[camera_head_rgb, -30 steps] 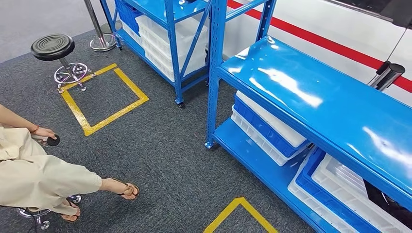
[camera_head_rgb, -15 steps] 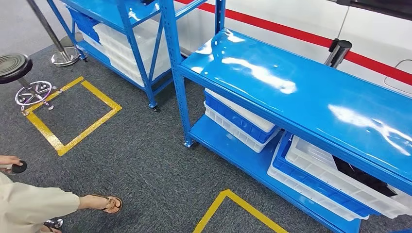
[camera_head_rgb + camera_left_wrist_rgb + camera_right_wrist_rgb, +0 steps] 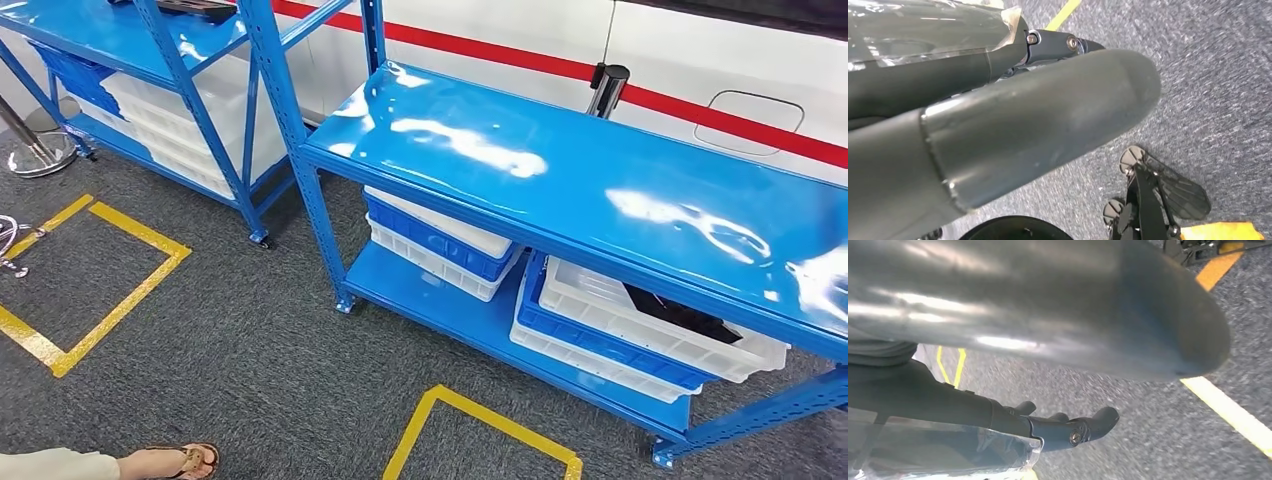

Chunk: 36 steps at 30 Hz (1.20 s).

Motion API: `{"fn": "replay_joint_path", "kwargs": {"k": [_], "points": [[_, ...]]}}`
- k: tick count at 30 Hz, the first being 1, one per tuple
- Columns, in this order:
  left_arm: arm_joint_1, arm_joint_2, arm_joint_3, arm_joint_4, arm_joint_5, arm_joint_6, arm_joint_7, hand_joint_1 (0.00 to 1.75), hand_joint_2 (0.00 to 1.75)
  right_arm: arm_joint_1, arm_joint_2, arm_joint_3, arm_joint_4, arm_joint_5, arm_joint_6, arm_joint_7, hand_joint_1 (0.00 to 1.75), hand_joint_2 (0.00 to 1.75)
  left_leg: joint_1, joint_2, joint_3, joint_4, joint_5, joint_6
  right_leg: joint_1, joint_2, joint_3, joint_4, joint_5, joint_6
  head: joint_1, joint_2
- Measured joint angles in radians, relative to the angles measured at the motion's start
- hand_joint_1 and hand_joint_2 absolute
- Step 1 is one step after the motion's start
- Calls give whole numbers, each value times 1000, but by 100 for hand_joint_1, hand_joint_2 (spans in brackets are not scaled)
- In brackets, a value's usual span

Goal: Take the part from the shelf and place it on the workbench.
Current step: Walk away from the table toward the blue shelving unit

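Camera has swung right, centring the blue shelf (image 3: pixel 600 190); both hands hang, seemingly empty, grip unclear; part not yet taken.

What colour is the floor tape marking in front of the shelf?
Yellow floor tape, on grey carpet; clearest in the head view.

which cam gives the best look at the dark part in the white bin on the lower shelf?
Head view. The dark part lies in the top white bin at the right of the lower shelf, half hidden under the top shelf's edge. Both wrist views look at carpet and yellow tape past each hand, not the shelf.
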<state>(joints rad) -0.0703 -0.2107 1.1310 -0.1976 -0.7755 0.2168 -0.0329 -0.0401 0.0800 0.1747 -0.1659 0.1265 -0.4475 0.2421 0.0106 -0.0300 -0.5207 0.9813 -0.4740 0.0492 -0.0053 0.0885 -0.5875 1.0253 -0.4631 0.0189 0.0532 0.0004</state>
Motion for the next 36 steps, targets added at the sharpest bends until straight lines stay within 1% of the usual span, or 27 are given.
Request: {"fn": "replay_joint_path", "kwargs": {"k": [2, 4, 5, 6, 8, 9, 10, 11, 13, 14, 16, 17, 18, 19, 20, 21, 22, 24, 25, 27, 28, 29, 30, 31, 33, 35, 36], "points": [[2, -1, 0, 0, -3, -1, -2, 0, 0, -2, -2, 0, 0, -3, 0, 1, 0, 0, 1, 28, 1, -10, 6, 5, -2, -54, -52, 105, -57, -4, 4, 0], [4, -1, 0, 0, -9, -4, -4, 0, 0, -3, -2, 0, 0, -7, -1, 2, 0, 0, 0, 60, -3, -9, 6, 5, -8, -74, -113, 231, -111, 1, 6, 0], [4, -1, -1, 0, -11, -5, -5, 0, 0, -1, -3, 0, 0, -8, -1, 3, 0, 0, 1, 74, -4, -9, 5, 5, -12, -77, -121, 254, -116, 10, 6, 0], [4, -2, -1, 0, -13, -6, -5, 0, 0, 1, -4, 0, 0, -10, -2, 4, 0, 0, 1, 87, -4, -8, 4, 3, -16, -82, -108, 237, -106, 22, 6, 0], [3, -2, -1, 0, -17, -8, -6, 0, 0, 3, -6, 0, 0, -11, -2, 7, 0, 0, 4, 110, -1, -4, -1, -6, -25, -115, -25, 96, -57, 44, 6, 0], [3, -2, -1, 0, -17, -8, -6, 0, 0, 2, -6, 0, 0, -12, -2, 8, 0, 0, 3, 120, 1, 0, -6, -13, -25, -139, 13, 29, -34, 49, 6, 0], [3, -2, -1, 0, -17, -8, -7, 0, 0, 1, -6, 0, 0, -12, -2, 8, 0, 0, 1, 130, 4, 4, -11, -22, -25, -156, 39, -16, -19, 45, 6, 0], [3, -1, -2, 0, -18, -8, -7, 0, 0, -1, -5, -1, 0, -13, -2, 8, 0, 0, 0, 139, 7, 6, -15, -29, -22, -164, 43, -30, -14, 36, 5, 0], [0, -2, -3, 0, -20, -10, -7, 0, 0, 0, -6, -1, 0, -17, -3, 8, 0, 0, 3, 156, 16, 5, -21, -43, -18, -144, 38, -28, -11, 15, 3, 0], [-1, -2, -5, 0, -21, -11, -7, 0, 0, 1, -6, -2, 0, -19, -4, 8, 0, 0, 7, 148, 18, 10, -27, -49, -20, -132, 37, -29, -10, 7, 3, 0], [-2, -1, -8, 0, -23, -14, -8, 0, 0, 2, -5, -4, 0, -22, -4, 8, 0, 0, 14, 97, -3, 68, -74, -60, -25, -109, 42, -30, -5, -8, 1, 0], [0, -1, -9, 0, -23, -15, -8, 0, 0, 2, -4, -5, 0, -22, -5, 8, 0, 0, 16, 64, -30, 128, -110, -63, -25, -99, 41, -30, -3, -13, 0, 0], [1, -1, -9, 0, -23, -16, -8, 0, 0, 2, -3, -6, 0, -22, -5, 6, 0, 0, 16, 44, -63, 200, -147, -63, -22, -87, 39, -30, -2, -17, 0, 0], [3, 0, -9, 0, -23, -16, -9, 0, 0, 2, -3, -8, 0, -21, -5, 5, 0, 0, 16, 35, -95, 263, -171, -62, -18, -73, 38, -30, -1, -20, 0, 0], [4, 0, -9, 0, -23, -16, -9, 0, 0, 3, -2, -9, 0, -21, -5, 2, 0, 0, 15, 32, -116, 299, -176, -59, -15, -59, 38, -30, 0, -21, 0, 0], [5, 0, -10, 0, -23, -16, -10, 0, 0, 5, -2, -10, 0, -21, -5, 0, 0, 0, 15, 30, -119, 296, -159, -55, -12, -44, 39, -29, 0, -21, 0, 0], [5, 0, -10, 0, -23, -16, -11, 0, 0, 6, -3, -10, 0, -21, -5, -1, 0, 0, 15, 25, -104, 255, -124, -49, -9, -30, 41, -29, 0, -21, 0, 0], [4, 1, -10, 0, -25, -16, -12, 0, 0, 6, -1, -11, 0, -21, -7, -3, 0, 0, 13, -12, -45, 119, -50, -31, -4, -4, 44, -29, 0, -20, 0, 0], [4, 2, -11, 0, -26, -16, -12, 0, 0, 5, 0, -11, 0, -21, -8, -4, 0, 0, 11, -29, -23, 66, -29, -24, -3, 7, 44, -28, 0, -19, 1, 0], [3, 5, -11, 0, -28, -16, -12, 0, 0, 4, 3, -11, 0, -21, -10, -4, 0, 0, 4, -41, -7, 27, -21, -15, -4, 26, 38, -29, 4, -11, 1, 0], [2, 4, -11, 0, -29, -16, -12, 0, 0, 5, 4, -11, 0, -20, -11, -4, 0, 0, 2, -28, -6, 21, -17, -12, -5, 34, 32, -31, 7, -5, 1, 0], [1, 4, -11, 0, -29, -16, -12, 0, 0, 7, 3, -11, 0, -20, -11, -4, 0, 0, 2, -17, -3, 13, -11, -9, -5, 28, 26, -28, 7, 0, 1, 0], [0, 3, -11, 0, -29, -16, -12, 0, 0, 7, 3, -11, 0, -21, -11, -4, 0, 0, 3, -5, 0, 2, -4, -4, -3, 8, 15, -16, 0, 2, 2, 0], [1, 2, -11, 0, -29, -16, -12, 0, 0, 7, 2, -11, 0, -21, -11, -4, 0, 0, 4, 8, 3, -8, 3, 0, -1, -19, -3, 15, -19, 2, 3, 0], [2, 1, -11, 0, -29, -16, -11, 0, 0, 5, 1, -12, 0, -20, -11, -4, 0, 0, 4, 36, 3, -16, 7, 5, -3, -66, -63, 132, -80, -1, 7, 0], [3, 0, -11, 0, -29, -16, -11, 0, 0, 5, 1, -12, 0, -20, -12, -4, 0, 0, 3, 67, 1, -16, 7, 4, -9, -76, -114, 239, -119, 9, 7, 0], [3, 0, -11, 0, -29, -16, -11, 0, 0, 7, 0, -12, 1, -20, -12, -4, 0, 0, 3, 81, 1, -15, 6, 3, -13, -79, -113, 242, -115, 19, 7, 0]]}}
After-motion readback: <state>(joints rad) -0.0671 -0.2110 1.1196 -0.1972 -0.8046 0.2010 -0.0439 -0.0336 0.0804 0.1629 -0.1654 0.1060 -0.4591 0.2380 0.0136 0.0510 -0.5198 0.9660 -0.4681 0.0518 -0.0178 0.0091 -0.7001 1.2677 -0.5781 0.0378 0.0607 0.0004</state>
